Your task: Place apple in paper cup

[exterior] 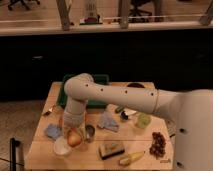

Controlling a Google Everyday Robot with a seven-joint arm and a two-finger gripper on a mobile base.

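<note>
One apple point(74, 139), one paper cup point(62, 147)

Gripper point(74, 134) holding apple point(74, 139) — paper cup point(62, 147) left.

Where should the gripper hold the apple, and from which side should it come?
Across the apple's widest part, coming straight down from above. It is round with no handle, and the paper cup on one side and the metal cup on the other crowd a sideways approach. The gripper is already holding it.

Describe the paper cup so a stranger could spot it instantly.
Start at the wooden table and go to its front-left part. The paper cup sits there, just left of the apple at the end effector. It is wide and white, unlike the small shiny metal cup.
</note>
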